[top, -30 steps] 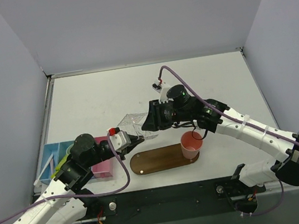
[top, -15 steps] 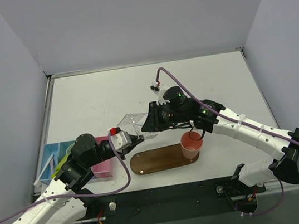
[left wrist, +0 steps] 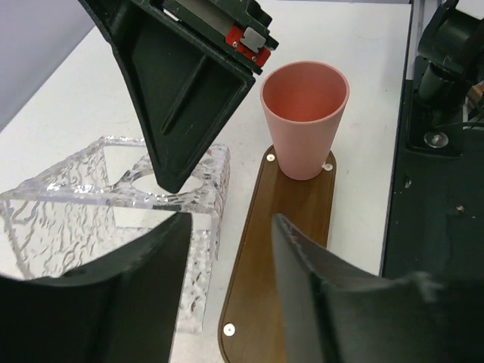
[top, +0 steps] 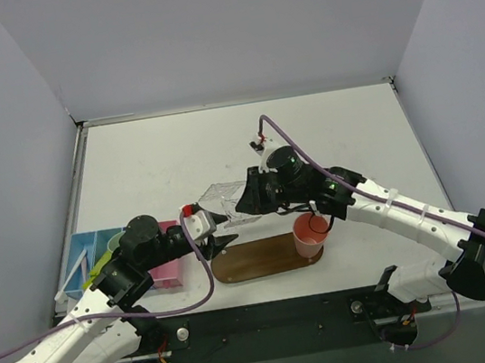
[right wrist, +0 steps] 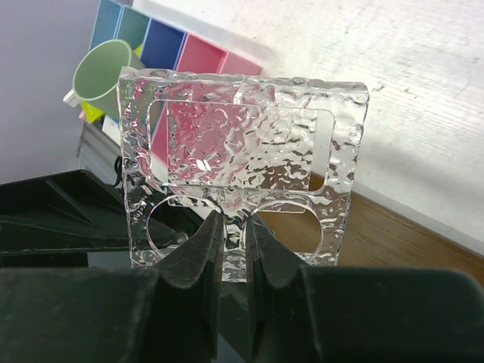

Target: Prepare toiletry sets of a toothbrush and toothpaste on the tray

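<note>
while the right gripper (right wrist: 234, 227) pinches one edge of a clear rippled acrylic holder (right wrist: 243, 162) with its jaws squeezed almost together, the left gripper (left wrist: 231, 227) sits right next to it with its jaws parted about halfway and nothing between them. the holder has a rectangular window cut in it and two round holes near the pinched edge. it's held up in the air, well above the table (top: 157, 158).

the tray (left wrist: 281, 249), the brown wooden oval, lies flat on the table close to the arm bases, with small silver screws near its ends. the holder is just beside its left end, on the far side. a pink cup (left wrist: 304, 113) stands mouth up on the tray's right end, and the right arm passes just behind it.

what's in the way: the holder and the black body of the right gripper fill the space straight ahead of the left fingers (left wrist: 125, 291), so the left wrist view only gets a clear look at the tray and the cup.

off to the left there's a row of blue and pink bins (right wrist: 198, 54) with a green cup (right wrist: 100, 76) at them (the left arm covers a good part of these from above). a slim pale stick (top: 79, 266) lies slanted in a blue bin, too small to say if it's the toothbrush.

writing: a red tab (left wrist: 248, 38) on the right gripper's body, any marking too small to read.
</note>
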`<state>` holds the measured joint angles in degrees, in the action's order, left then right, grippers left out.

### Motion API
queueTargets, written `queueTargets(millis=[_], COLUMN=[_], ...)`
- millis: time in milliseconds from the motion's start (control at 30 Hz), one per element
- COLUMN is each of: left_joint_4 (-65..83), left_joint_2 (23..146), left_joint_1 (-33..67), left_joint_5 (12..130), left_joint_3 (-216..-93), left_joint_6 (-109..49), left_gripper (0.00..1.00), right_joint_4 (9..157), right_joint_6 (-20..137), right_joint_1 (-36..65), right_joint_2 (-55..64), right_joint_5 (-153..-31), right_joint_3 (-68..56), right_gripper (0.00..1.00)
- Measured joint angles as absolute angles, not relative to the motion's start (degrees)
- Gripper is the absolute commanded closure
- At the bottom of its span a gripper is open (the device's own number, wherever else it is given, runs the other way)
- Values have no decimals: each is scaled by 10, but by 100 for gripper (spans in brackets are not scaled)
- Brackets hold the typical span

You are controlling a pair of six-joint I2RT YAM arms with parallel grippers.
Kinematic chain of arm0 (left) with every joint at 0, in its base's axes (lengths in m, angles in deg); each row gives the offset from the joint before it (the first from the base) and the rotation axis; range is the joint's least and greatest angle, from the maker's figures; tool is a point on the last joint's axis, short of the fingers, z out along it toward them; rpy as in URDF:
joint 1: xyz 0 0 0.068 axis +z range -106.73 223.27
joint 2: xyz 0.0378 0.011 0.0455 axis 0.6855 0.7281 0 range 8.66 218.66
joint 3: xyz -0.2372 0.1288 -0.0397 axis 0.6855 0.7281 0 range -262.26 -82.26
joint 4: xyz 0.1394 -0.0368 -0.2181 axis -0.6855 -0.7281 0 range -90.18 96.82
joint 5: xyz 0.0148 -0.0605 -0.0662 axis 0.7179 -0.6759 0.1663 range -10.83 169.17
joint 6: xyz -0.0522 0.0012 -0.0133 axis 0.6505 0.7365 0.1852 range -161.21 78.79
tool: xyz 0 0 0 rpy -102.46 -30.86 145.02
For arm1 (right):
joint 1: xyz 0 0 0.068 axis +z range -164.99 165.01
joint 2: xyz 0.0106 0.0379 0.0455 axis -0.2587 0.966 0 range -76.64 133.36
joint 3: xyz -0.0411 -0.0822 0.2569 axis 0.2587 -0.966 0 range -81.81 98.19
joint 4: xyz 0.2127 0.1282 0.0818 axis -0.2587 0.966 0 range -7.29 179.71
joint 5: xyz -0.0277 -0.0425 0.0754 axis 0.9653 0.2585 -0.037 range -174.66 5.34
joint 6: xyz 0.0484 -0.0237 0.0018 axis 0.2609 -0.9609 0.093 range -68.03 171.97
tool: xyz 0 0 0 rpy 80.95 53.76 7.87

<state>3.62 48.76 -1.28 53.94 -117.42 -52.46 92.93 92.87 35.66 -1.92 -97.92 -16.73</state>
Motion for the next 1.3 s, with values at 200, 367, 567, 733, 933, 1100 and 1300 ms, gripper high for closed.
queueTargets(millis=[200,367,567,733,933,1100,1300], left_joint_4=[36,32,50,70,32,-13,-40], left_joint_2=[485,479,472,493,515,513,513], left_joint_1=[-13,-7,122,224,251,232,178], left_joint_5=[554,582,552,556,668,733,793], left_joint_3=[-1174,-1177,-1185,-1205,-1224,-1224,-1224], left_joint_6=[-504,-485,-418,-349,-330,-336,-352], left_gripper=[27,25,24,25,24,24,24], right_joint_4=[945,970,1024,1053,1100,1144,1209], right_joint_6=[914,902,892,903,956,1009,1075], right_joint_1=[357,372,412,446,502,531,554], right_joint_2=[-32,-33,-31,-28,11,43,77], right_joint_5=[-920,-865,-801,-761,-725,-706,-666], right_joint_3=[-169,-169,-157,-139,-121,-119,-89], right_gripper=[100,100,100,100,100,100,100])
